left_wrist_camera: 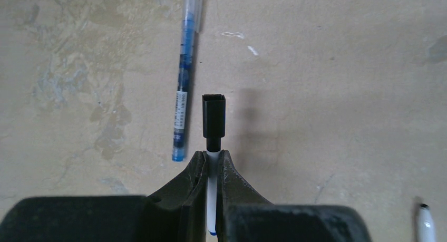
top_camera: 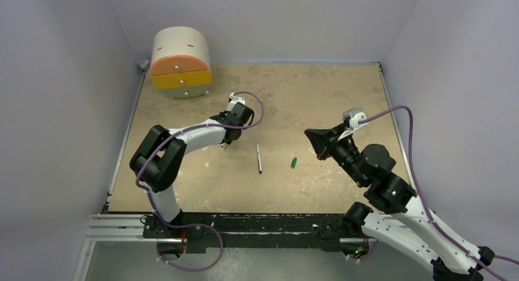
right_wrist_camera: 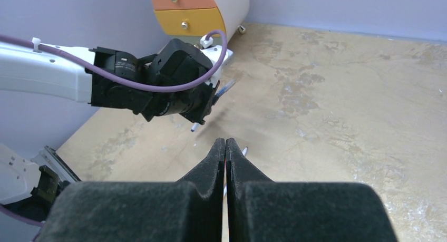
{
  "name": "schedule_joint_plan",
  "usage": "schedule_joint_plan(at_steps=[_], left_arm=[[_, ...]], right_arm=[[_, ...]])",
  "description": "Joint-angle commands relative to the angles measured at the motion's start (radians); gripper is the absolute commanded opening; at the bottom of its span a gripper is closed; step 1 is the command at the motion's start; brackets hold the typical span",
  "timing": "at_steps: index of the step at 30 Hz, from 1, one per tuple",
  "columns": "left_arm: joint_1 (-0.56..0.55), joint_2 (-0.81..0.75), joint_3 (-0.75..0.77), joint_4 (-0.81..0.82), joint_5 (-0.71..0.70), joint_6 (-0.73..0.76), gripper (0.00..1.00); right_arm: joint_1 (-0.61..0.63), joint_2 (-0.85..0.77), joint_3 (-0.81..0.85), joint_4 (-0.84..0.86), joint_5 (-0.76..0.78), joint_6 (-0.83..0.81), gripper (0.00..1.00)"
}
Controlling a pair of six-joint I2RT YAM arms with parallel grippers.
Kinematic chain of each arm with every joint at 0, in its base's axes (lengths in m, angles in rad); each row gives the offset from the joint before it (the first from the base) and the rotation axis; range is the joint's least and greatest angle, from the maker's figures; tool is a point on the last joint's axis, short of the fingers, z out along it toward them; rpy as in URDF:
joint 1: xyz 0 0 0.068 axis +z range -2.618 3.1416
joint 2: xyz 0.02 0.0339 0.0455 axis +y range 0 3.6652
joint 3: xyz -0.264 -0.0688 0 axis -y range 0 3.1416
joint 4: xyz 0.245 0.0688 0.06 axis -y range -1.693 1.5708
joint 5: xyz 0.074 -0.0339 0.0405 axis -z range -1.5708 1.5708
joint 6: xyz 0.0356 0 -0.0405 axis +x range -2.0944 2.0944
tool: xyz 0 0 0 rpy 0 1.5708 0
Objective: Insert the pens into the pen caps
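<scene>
My left gripper [left_wrist_camera: 212, 155] is shut on a white pen barrel [left_wrist_camera: 212, 189], held just above the table. A black cap [left_wrist_camera: 214, 115] sits on the pen's far end, beyond the fingertips. A blue pen [left_wrist_camera: 183, 89] lies on the table just left of it. In the top view the left gripper [top_camera: 229, 134] is left of centre. A silver-grey pen [top_camera: 259, 157] lies mid-table with a green cap [top_camera: 294, 162] to its right. My right gripper [top_camera: 311, 136] hangs right of them. Its jaws [right_wrist_camera: 225, 142] are pressed together with no pen or cap seen between them. The pale cap is out of view.
A white round drawer unit [top_camera: 180, 62] with orange and yellow drawer fronts stands at the back left, also showing in the right wrist view [right_wrist_camera: 200, 7]. Lilac walls close the table on three sides. A pen tip [left_wrist_camera: 426, 223] shows at the left wrist view's bottom right.
</scene>
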Motion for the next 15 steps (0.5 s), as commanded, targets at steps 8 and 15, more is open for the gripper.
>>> schedule_joint_plan(at_steps=[8, 15], left_arm=[[0.023, 0.035, 0.037, 0.0, -0.14, 0.079, 0.07], [0.023, 0.04, 0.033, 0.049, -0.117, 0.095, 0.21]], right_arm=[[0.002, -0.024, -0.011, -0.006, 0.003, 0.019, 0.3], [0.002, 0.026, -0.03, 0.004, -0.042, 0.042, 0.41]])
